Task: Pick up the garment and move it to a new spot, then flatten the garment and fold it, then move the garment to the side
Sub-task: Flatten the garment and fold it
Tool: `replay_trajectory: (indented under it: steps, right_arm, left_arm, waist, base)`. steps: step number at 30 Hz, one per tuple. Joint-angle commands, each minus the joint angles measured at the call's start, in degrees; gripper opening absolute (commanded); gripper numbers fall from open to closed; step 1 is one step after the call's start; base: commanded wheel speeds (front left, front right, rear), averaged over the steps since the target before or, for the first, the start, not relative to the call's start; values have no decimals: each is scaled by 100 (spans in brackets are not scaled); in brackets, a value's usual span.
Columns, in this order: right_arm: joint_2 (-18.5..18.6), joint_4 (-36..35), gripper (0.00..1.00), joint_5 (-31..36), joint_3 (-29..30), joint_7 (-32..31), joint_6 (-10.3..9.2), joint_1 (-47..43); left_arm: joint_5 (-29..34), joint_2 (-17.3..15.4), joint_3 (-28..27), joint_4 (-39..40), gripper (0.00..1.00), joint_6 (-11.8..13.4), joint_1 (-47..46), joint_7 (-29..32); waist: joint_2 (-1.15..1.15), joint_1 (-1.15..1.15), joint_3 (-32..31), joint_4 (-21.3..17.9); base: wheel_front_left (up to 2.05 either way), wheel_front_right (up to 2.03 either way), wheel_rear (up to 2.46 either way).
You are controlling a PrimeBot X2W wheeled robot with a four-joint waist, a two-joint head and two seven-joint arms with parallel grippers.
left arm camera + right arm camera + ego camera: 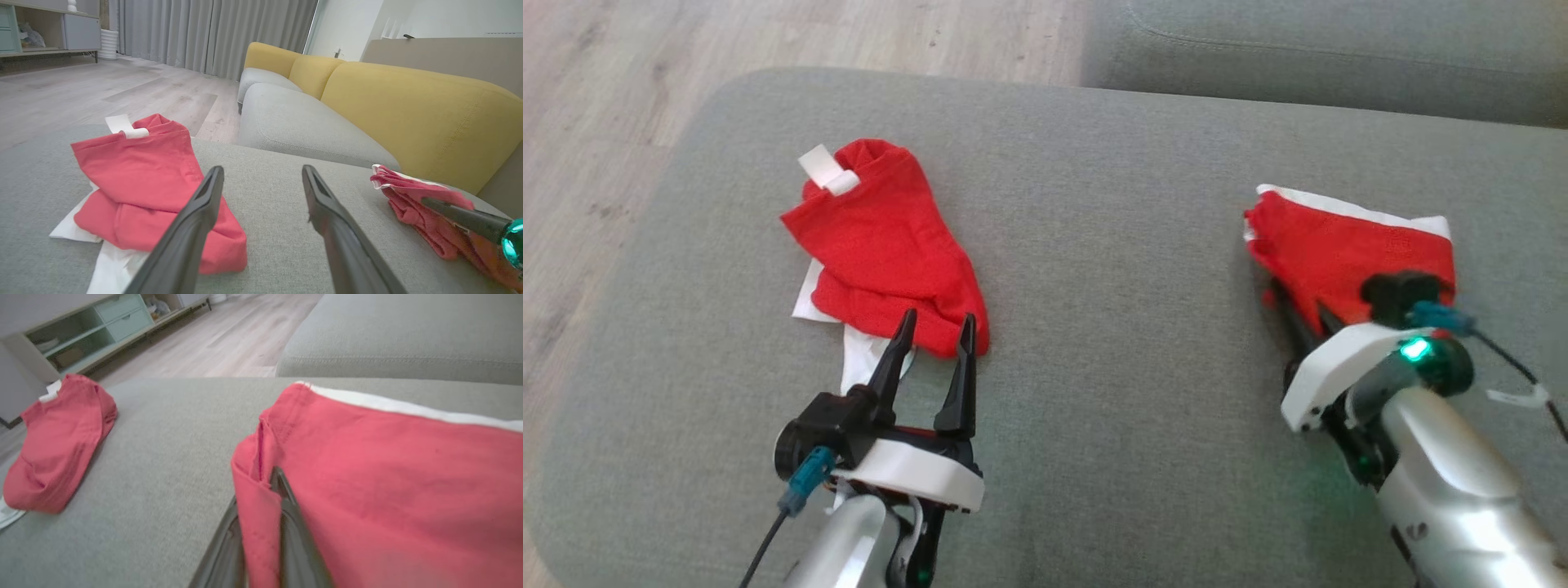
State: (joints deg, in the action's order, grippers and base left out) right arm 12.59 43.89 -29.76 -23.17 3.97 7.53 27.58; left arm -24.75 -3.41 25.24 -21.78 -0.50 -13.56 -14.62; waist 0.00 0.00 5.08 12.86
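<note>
Two red garments with white trim lie on the grey cushion (pixel 1111 245). The left garment (pixel 882 245) is crumpled in a heap, with a white tab at its far end and white fabric poking out underneath. My left gripper (pixel 938 318) stands open at its near edge, one finger over the fabric (pixel 139 183), holding nothing. The right garment (pixel 1347 245) drapes over my right gripper (pixel 1297 309), which is shut on a fold of its left edge (pixel 261 506). One right fingertip is hidden by the cloth.
Wooden floor (pixel 605 122) drops off past the cushion's left edge. Another grey seat (pixel 1323 49) lies beyond the far edge, with yellow back cushions (pixel 408 110) behind it. A shelf unit (pixel 94 330) stands across the room. Bare cushion stretches between the two garments.
</note>
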Motion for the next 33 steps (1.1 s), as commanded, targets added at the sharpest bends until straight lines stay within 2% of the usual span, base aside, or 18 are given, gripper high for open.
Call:
replay_trajectory:
  steps: [1,4,7,12,14,16,21,23,24,29,33]
  right_arm:
    - [81,-127,100,-69,-318,-29,-4,170]
    - [152,-206,100,-290,-734,-110,-4,173]
    - [288,-334,100,-512,-845,49,-4,219]
    - [482,-495,100,-668,-485,603,-4,283]
    - [636,-512,100,-218,-129,919,-4,306]
    - [620,-554,100,93,262,1026,-4,245]
    - [304,-994,100,983,1399,1096,-4,-179]
    - [50,-1352,100,1414,1850,1099,-4,-464]
    - [50,-1352,100,1414,1850,1099,-4,-464]
    - [-676,-2231,100,2053,2630,1101,-4,-1219]
    - [-896,-2603,100,2276,2696,1102,-4,-1577]
  left_arm:
    - [-32,-91,-172,202,100,44,-193,-32]
    - [-49,-103,-195,231,100,74,-202,-32]
    - [-55,-112,-200,261,100,84,-219,-33]
    - [-82,-105,-286,343,100,129,-240,-35]
    - [-74,-94,-376,424,100,159,-240,-36]
    - [-52,-85,-432,481,100,165,-227,-37]
    - [23,-61,-604,597,100,152,-145,-37]
    - [81,-55,-720,659,100,132,-54,-37]
    - [81,-55,-720,659,100,132,-54,-37]
    - [231,-20,-1029,799,100,40,196,-37]
    - [299,17,-1241,943,100,-46,329,-38]
  waist:
    - [0,0,-8,-68]
    - [0,0,-32,-191]
    - [0,0,-75,-333]
    - [0,0,-160,-606]
    - [0,0,-201,-772]
    - [0,0,-223,-870]
    - [0,0,-244,-1110]
    - [0,0,-249,-1224]
    - [0,0,-249,-1224]
    - [0,0,-147,-1390]
    - [0,0,-49,-1471]
  base:
    - [0,0,0]
    - [0,0,0]
    - [0,0,0]
    - [0,0,0]
    - [0,0,0]
    - [0,0,0]
    - [0,0,0]
    - [0,0,0]
    - [0,0,0]
    - [0,0,0]
    - [0,0,0]
